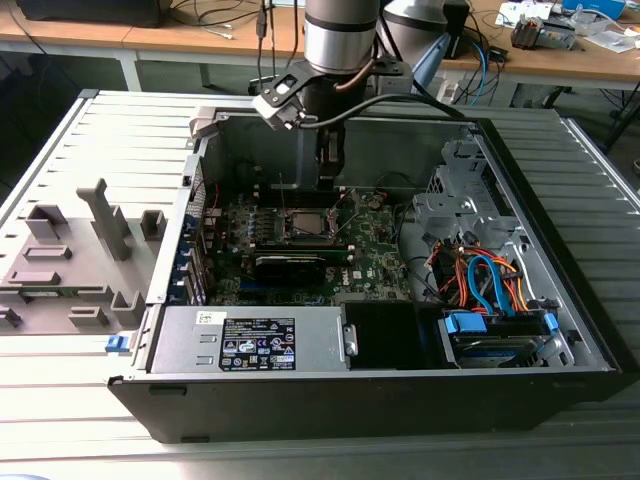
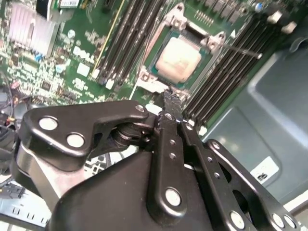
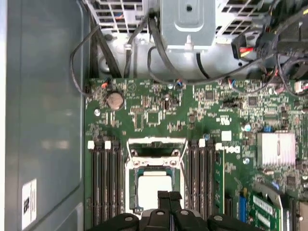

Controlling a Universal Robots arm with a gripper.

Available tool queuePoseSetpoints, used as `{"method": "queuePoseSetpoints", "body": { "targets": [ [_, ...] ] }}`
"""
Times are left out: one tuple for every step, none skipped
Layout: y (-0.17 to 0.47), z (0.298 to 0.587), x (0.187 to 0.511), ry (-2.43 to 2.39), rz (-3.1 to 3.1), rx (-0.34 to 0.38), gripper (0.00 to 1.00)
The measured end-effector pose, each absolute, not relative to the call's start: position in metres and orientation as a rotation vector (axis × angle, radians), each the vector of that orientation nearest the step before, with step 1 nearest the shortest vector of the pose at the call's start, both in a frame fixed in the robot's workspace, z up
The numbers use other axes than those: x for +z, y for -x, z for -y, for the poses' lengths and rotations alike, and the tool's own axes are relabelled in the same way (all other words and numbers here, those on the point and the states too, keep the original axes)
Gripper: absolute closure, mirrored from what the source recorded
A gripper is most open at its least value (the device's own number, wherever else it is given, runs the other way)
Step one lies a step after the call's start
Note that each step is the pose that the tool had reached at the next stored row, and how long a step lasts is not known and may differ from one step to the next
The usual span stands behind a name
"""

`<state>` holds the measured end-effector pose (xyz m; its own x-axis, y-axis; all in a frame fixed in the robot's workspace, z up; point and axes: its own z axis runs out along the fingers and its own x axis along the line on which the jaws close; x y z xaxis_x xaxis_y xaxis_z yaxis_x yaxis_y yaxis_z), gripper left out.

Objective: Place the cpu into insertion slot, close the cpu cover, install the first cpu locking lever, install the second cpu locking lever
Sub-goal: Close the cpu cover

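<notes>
The cpu (image 2: 179, 58) lies in the insertion slot (image 2: 155, 67) on the green board, its silvery-tan face bare and its green edge showing all round. In the first wrist view the cpu (image 3: 154, 190) sits just past my fingertips. The cpu cover (image 3: 155, 150) looks raised at one side of the socket. A thin locking lever (image 2: 240, 50) sticks out beside it. My gripper (image 2: 172, 96) hangs a little above the socket's edge, shut with nothing between its fingers. In the exterior view the gripper (image 1: 328, 170) is inside the open computer case, over the insertion slot (image 1: 305, 223).
Dark memory slots (image 3: 103, 183) flank the socket on both sides. A black card (image 1: 290, 263) lies just in front of it. The power supply (image 1: 250, 340) fills the case's front, and drives with blue and orange cables (image 1: 490, 280) stand on the exterior view's right. A grey fixture (image 1: 70, 255) sits outside.
</notes>
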<state>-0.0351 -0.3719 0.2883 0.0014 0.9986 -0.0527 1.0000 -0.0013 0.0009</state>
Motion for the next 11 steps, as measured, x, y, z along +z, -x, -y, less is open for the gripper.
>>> {"method": "queuePoseSetpoints", "body": {
  "targets": [
    [0.028,0.372,0.288,-2.196,-2.193,-0.058,0.89],
    [0.025,0.373,0.288,-2.196,-2.193,-0.058,0.89],
    [0.021,0.373,0.288,-2.196,-2.194,-0.058,0.89],
    [0.019,0.373,0.288,-2.196,-2.194,-0.059,0.89],
    [0.017,0.373,0.288,-2.196,-2.194,-0.059,0.89],
    [0.014,0.373,0.288,-2.197,-2.194,-0.059,0.89],
    [0.011,0.373,0.288,-2.197,-2.194,-0.060,0.89],
    [0.006,0.373,0.287,-2.197,-2.195,-0.061,0.89],
    [0.002,0.373,0.287,-2.197,-2.195,-0.061,0.89],
    [-0.002,0.373,0.286,-2.197,-2.195,-0.062,0.89],
    [-0.005,0.373,0.285,-2.197,-2.195,-0.064,0.89]
  ]
}}
